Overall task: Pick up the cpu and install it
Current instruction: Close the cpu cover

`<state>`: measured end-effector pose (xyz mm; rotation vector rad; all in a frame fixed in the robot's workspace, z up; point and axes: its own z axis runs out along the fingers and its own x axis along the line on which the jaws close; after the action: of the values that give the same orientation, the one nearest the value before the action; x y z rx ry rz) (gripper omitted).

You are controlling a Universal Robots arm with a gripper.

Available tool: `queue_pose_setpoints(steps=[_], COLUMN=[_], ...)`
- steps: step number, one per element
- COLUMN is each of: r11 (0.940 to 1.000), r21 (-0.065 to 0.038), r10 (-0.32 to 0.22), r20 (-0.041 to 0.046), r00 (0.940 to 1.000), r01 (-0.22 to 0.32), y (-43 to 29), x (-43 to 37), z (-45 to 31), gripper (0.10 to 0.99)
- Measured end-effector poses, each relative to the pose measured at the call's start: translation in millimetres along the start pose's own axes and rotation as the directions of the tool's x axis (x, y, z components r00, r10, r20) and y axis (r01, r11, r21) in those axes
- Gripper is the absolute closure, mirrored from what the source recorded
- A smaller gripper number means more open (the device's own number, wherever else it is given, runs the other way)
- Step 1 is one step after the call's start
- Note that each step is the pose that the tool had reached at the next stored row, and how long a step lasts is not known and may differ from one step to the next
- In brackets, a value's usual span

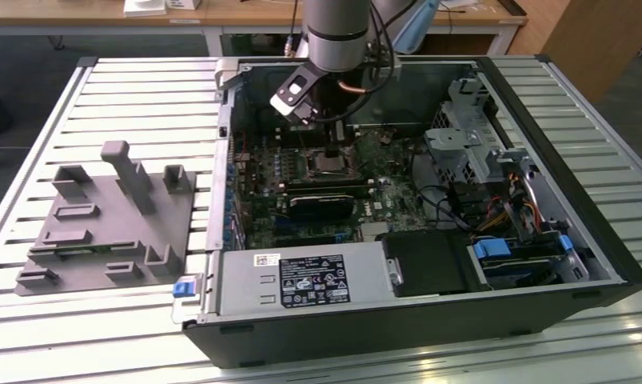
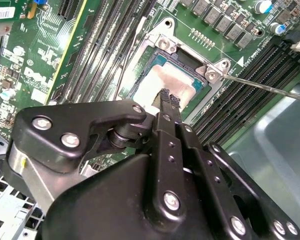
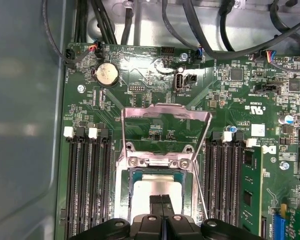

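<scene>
Up close, the gripper [image 2: 168,99] has its fingers pinched together with nothing between them, tips right over the cpu [image 2: 157,80]. The cpu lies flat in the socket [image 3: 155,161], whose metal frame [image 3: 165,109] stands raised beyond it. In the exterior view that's centre frame, inside the open computer case [image 1: 406,332], with the grey fixture [image 1: 107,224] at left.
</scene>
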<state>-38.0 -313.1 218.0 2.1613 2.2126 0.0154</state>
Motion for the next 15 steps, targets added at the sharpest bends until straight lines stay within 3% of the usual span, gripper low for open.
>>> queue_pose_setpoints(steps=[5, 12, 15], r11=[1.0000, 1.0000, 1.0000], r21=[0.000, 0.000, 0.000], r10=[0.000, 0.000, 0.000], r20=[0.0001, 0.0002, 0.0001], r00=[1.0000, 1.0000, 1.0000], r01=[0.000, 0.000, 0.000], y=[0.4, 1.3, 1.7], x=[-0.3, -0.8, -1.1], z=[-9.0, -28.1, -39.5], gripper=[0.980, 0.980, 0.980])
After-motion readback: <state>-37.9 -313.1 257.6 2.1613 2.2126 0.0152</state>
